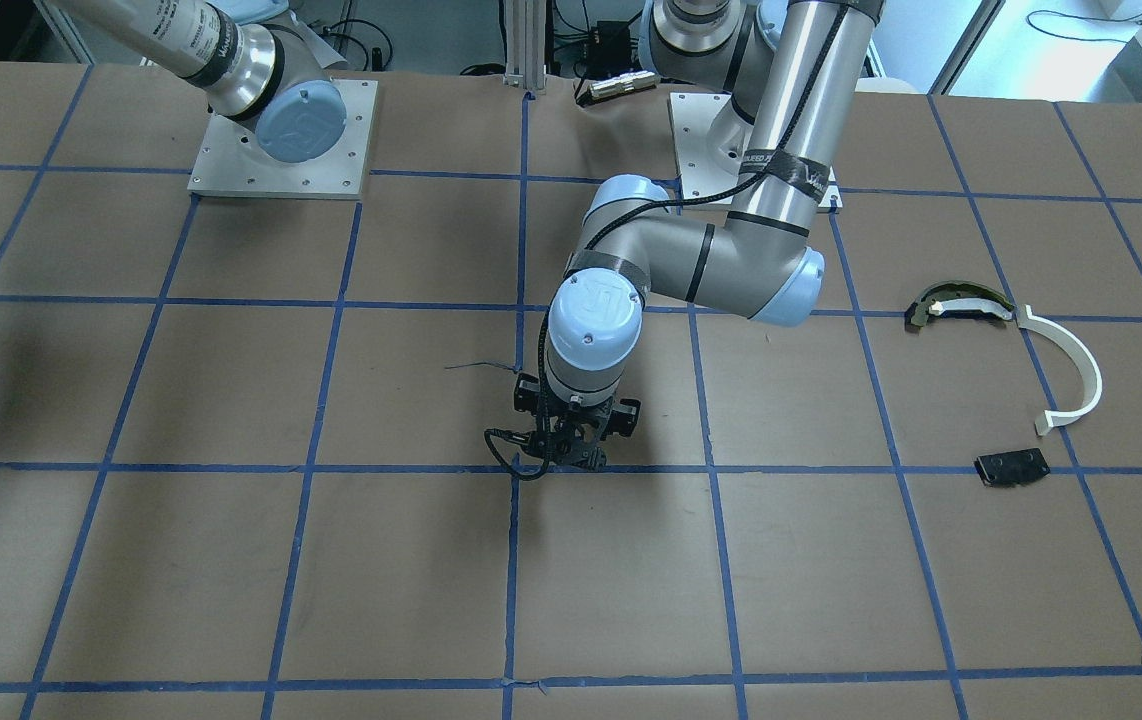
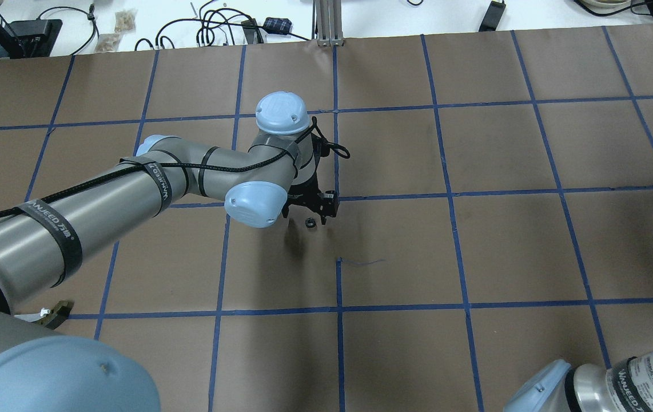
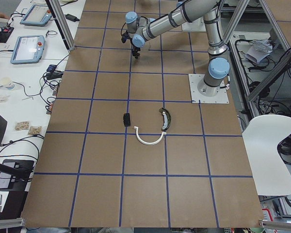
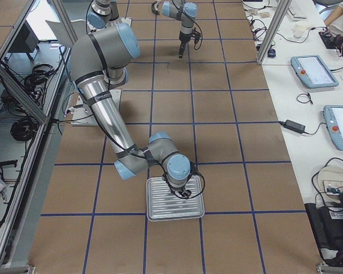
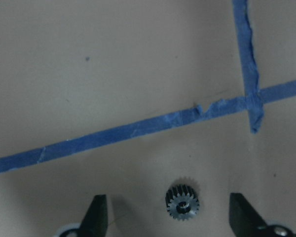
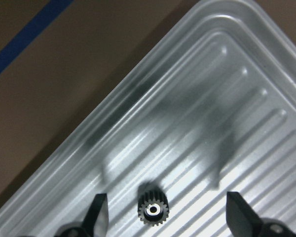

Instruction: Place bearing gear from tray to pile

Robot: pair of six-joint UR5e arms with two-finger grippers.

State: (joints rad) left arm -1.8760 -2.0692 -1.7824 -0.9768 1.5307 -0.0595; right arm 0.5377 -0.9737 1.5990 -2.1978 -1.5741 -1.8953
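Bearing gear point(image 6: 152, 211) lies flat on the ribbed metal tray point(image 6: 227, 74), between the spread fingers of the right claw point(image 6: 168, 213), touching neither. A second gear point(image 5: 182, 202) sits on the table point(image 5: 113, 64) just beside a blue tape line point(image 5: 138, 131), between the wide-open fingers of the left claw point(image 5: 170, 215), well apart from the other parts on the table.

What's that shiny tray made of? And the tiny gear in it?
The tray looks like bare metal, maybe aluminium: silvery, ribbed, with bright glints. The gear seems metal too: dark teeth, shiny silver hub, though I can't be sure.
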